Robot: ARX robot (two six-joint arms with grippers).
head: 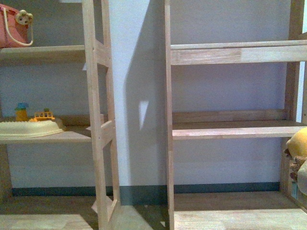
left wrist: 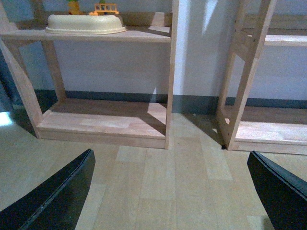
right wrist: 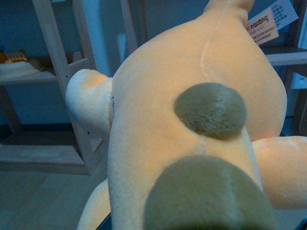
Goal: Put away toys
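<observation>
The orange-yellow plush toy (right wrist: 163,124) fills the right wrist view, with brown nubs and a white hang tag (right wrist: 268,21) at its far end. My right gripper is shut on it; its fingers are hidden under the plush. In the front view only a bit of the plush toy (head: 298,143) shows at the right edge, beside the right shelf unit (head: 230,129). My left gripper (left wrist: 172,191) is open and empty above the wooden floor (left wrist: 163,172), facing the left shelf unit (left wrist: 100,129).
Two wooden shelf units stand against a pale wall. The left one holds a cream tray (head: 29,128) with small colourful toys (head: 42,115) and, higher up, a pink bag (head: 14,28). Only bare wall shows between the units.
</observation>
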